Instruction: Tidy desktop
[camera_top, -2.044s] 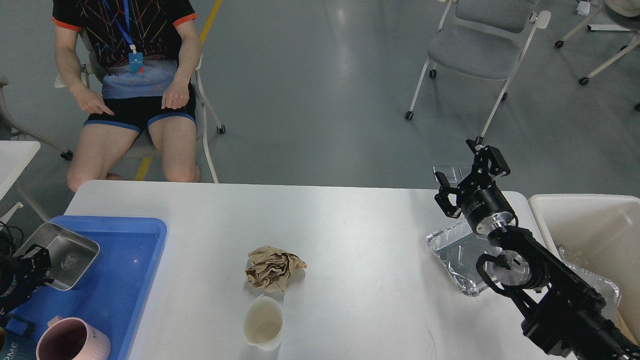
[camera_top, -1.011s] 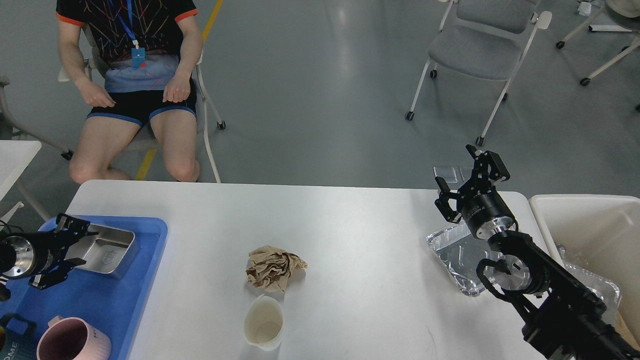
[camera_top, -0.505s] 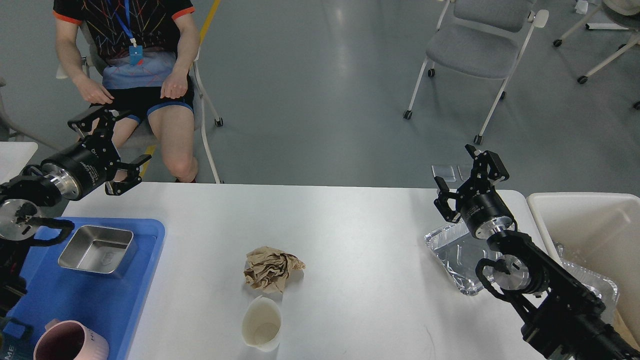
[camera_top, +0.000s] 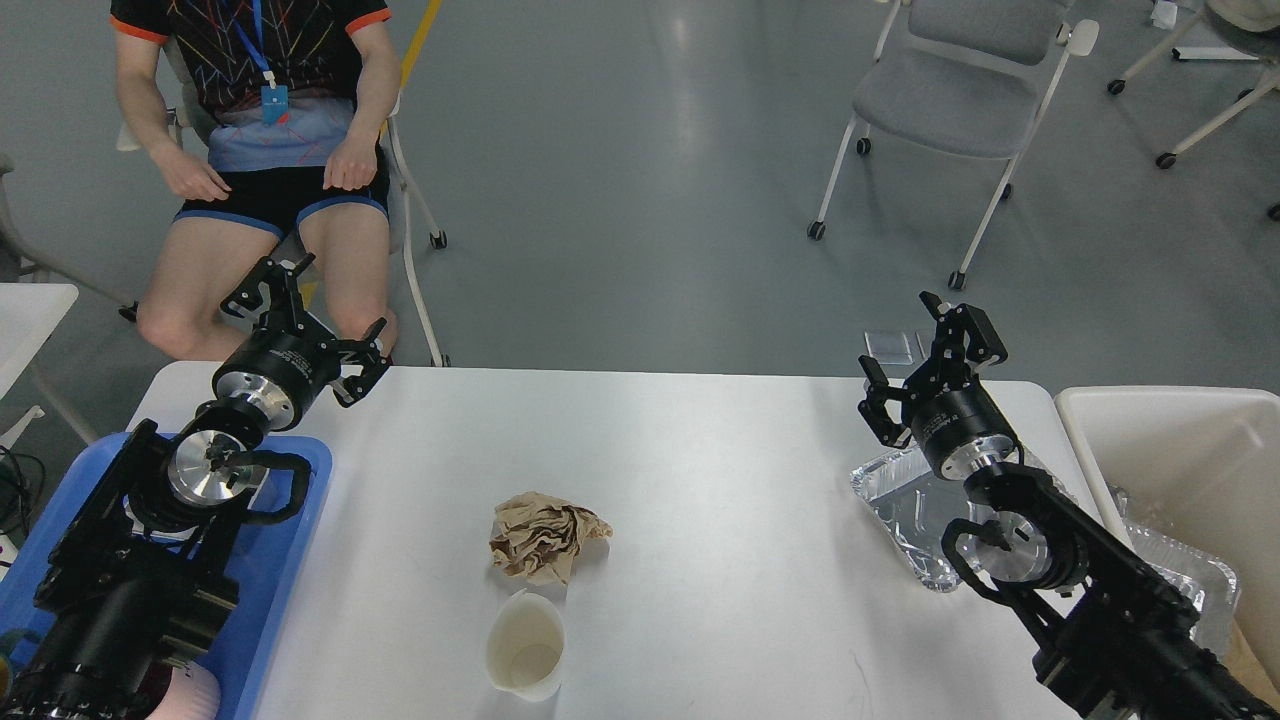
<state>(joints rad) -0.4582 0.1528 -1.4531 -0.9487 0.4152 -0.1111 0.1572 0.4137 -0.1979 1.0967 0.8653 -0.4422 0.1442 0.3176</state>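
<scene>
The white desktop (camera_top: 700, 470) fills the lower view. A crumpled brown paper ball (camera_top: 545, 538) lies near its middle, with a cream paper cup (camera_top: 526, 645) standing upright just in front. A foil tray (camera_top: 905, 515) lies at the right, partly under my right arm. My left gripper (camera_top: 305, 315) is open and empty above the table's far left edge. My right gripper (camera_top: 925, 345) is open and empty above the far right edge, behind the foil tray.
A blue plastic tray (camera_top: 290, 500) sits at the left, mostly hidden by my left arm. A cream bin (camera_top: 1180, 450) holding foil stands at the right. A seated person (camera_top: 265, 150) faces the far left; a grey chair (camera_top: 950, 100) stands beyond.
My left arm let go of the steel pan in the blue tray, rose and swung right over the tray, which now hides the pan and pink mug. My right gripper barely moved.
</scene>
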